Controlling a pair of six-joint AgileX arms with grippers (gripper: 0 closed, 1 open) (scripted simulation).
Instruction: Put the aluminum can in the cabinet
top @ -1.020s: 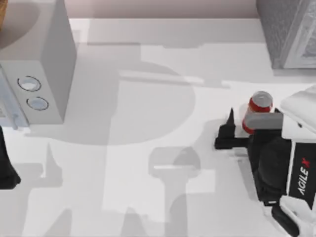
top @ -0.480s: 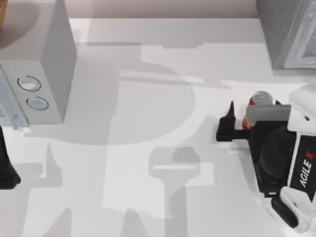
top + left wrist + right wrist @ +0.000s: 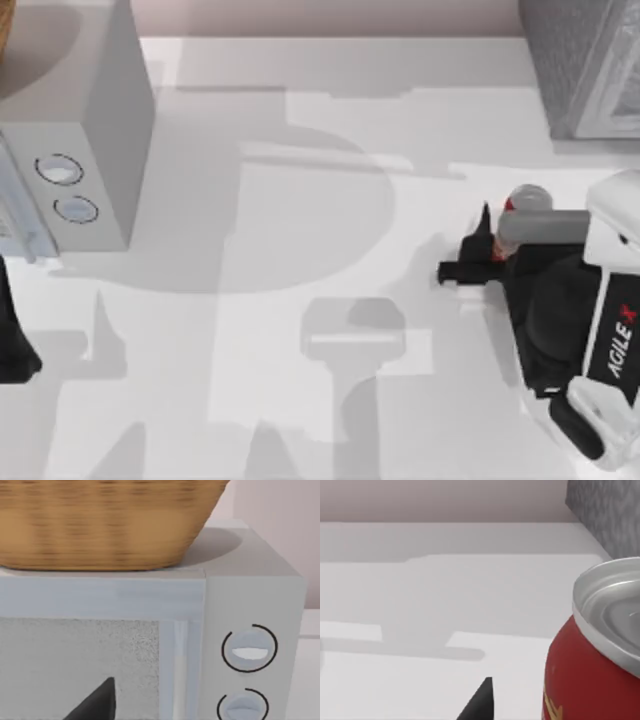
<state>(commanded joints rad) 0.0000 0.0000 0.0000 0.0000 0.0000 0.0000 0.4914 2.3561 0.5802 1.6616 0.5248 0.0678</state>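
Note:
The aluminum can (image 3: 527,198) stands upright on the table's right side; its red side and silver top (image 3: 615,615) loom close in the right wrist view. My right gripper (image 3: 518,228) is down around it and open. One black finger (image 3: 485,238) stands just left of the can with a small gap, and its tip (image 3: 481,700) also appears in the right wrist view. The other finger is hidden under the wrist. The cabinet (image 3: 585,60), dark grey and speckled, sits at the back right corner, beyond the can. My left arm (image 3: 12,340) is parked at the left edge.
A pale grey box with two round rings (image 3: 75,120) stands at the back left, with a wicker basket (image 3: 100,520) on top of it. The white tabletop (image 3: 300,250) stretches between that box and the can.
The right arm has shifted toward the can, covering more of it. Its visible black finger has moved right, closing most of the gap to the can. The left arm has not moved.

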